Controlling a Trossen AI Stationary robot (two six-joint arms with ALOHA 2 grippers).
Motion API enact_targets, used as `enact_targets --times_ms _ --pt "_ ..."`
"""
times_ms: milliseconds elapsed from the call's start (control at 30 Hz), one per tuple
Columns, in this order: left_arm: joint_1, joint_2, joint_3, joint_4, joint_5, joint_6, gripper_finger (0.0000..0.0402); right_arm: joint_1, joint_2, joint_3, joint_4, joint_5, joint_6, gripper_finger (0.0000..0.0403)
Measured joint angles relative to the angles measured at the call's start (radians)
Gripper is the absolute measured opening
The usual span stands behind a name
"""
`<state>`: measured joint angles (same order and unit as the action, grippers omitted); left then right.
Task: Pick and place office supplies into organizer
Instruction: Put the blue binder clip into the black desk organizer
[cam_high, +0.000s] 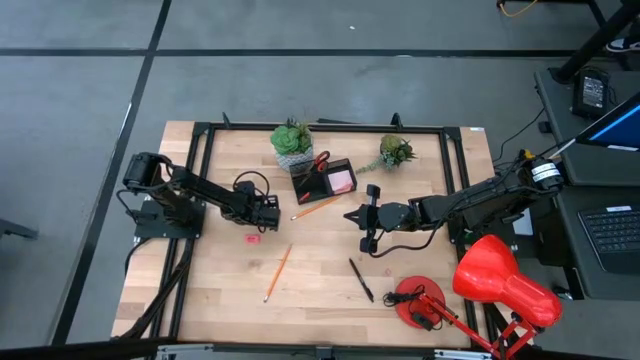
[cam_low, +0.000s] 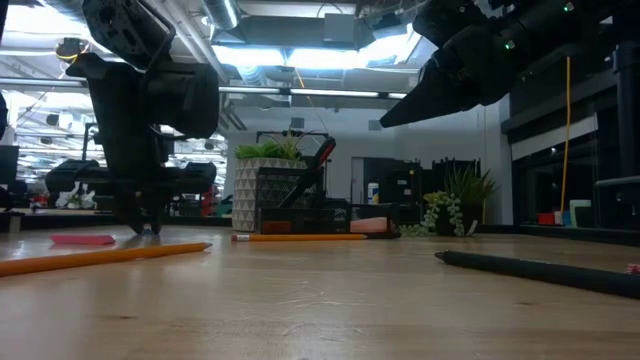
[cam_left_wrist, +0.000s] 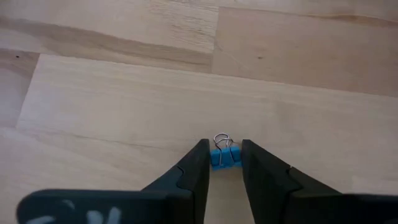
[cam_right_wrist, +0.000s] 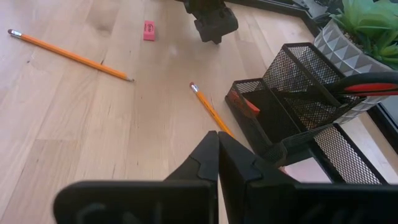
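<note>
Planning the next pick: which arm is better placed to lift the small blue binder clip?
Left. The left gripper already straddles the small blue binder clip on the wooden table; the right gripper hovers shut by the organizer.

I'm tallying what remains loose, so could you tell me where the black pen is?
In the high view the black pen lies on the table's front right part, between the orange pencil to its left and the red desk lamp's base.

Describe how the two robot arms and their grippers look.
Both arms are black and jointed, with dark cables looping beside them. The left gripper has two matte black tapered fingers stepped along their inner edges. The right gripper matches it. Faint whitish marks show on each wrist body.
</note>
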<state>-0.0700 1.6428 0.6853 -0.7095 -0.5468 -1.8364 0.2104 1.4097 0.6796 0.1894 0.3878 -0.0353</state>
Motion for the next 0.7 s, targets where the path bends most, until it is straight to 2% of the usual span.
enact_targets --times_ms 267,700 --pt "0.0 0.0 0.0 0.002 -0.003 0.067 0.0067 0.0 0.0 0.0 0.0 0.0 0.0 0.001" --pt "-0.044 0.002 -0.001 0.007 -0.065 0.303 0.0066 0.0 0.0 0.0 0.0 0.0 0.0 0.001"
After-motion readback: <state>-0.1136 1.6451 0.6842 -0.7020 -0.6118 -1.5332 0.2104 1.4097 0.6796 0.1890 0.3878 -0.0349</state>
